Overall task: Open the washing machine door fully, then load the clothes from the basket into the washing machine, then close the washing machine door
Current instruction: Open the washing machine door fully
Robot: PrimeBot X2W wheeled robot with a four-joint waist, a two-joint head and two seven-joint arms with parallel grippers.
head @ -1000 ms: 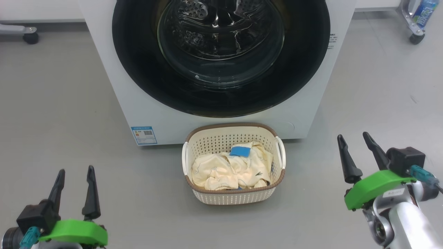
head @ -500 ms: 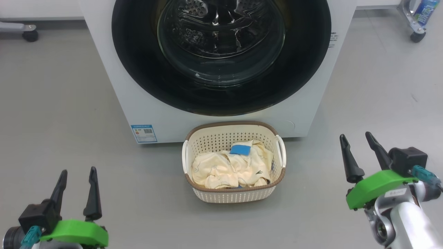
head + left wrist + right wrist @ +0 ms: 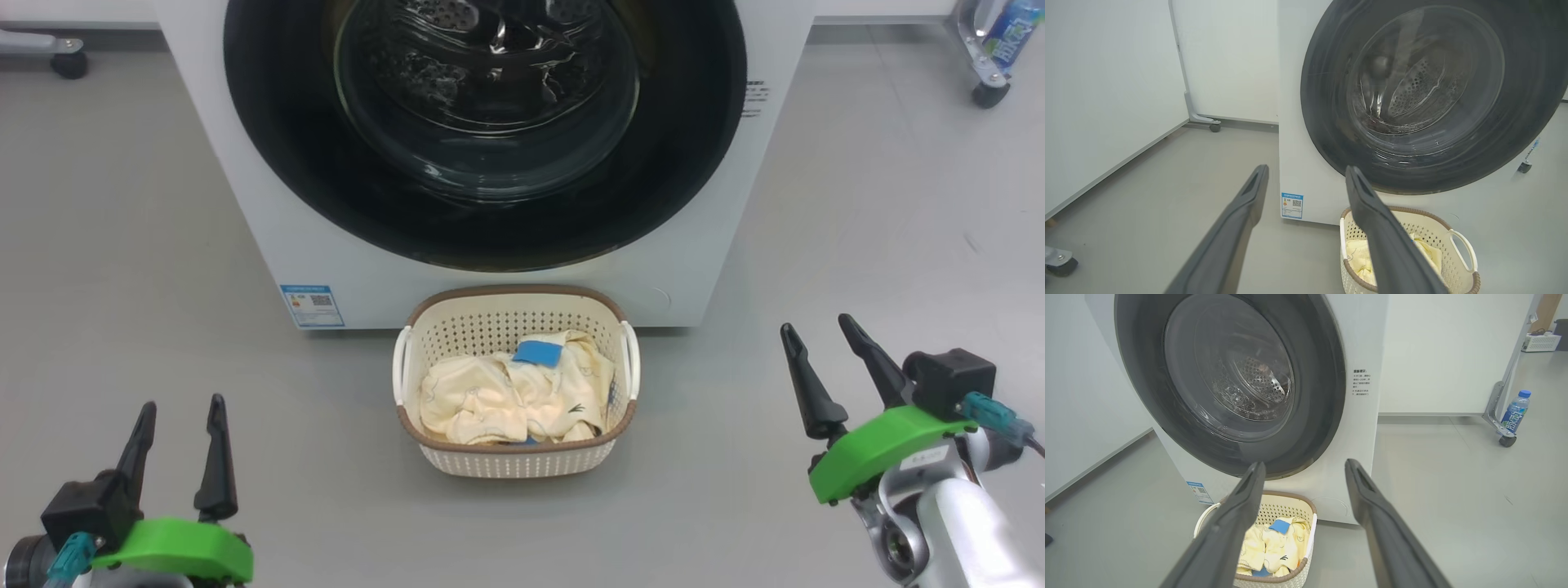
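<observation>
Hanging low at the left of the head view, the left gripper (image 3: 181,402) had its two dark fingers spread wide with nothing between them, pointing forward over the grey floor (image 3: 122,245). Ahead of it and off to its right stood the washing machine (image 3: 245,188), with a blue label sticker (image 3: 312,305) at the lower left corner of its white front. The washing machine door (image 3: 486,122) was shut, its glossy black ring lying flat against that front, so the first step of the task was not yet done.

Directly below the door, touching or just short of the machine's base, sat the basket (image 3: 510,291), its long axis running across the view. The clothes (image 3: 506,396) were heaped inside it, a blue patch on top.

Farther right, the right gripper (image 3: 816,322) was likewise spread and empty. The door lay ahead of it and to its left, well apart. Its fingertips reached higher in the head view than the left one's, so it was probably the nearer arm to the door's right rim. No handle or hinge could be made out on either side of the ring, so which edge swings free could not be told. The basket stood under the door and near where it would swing.
</observation>
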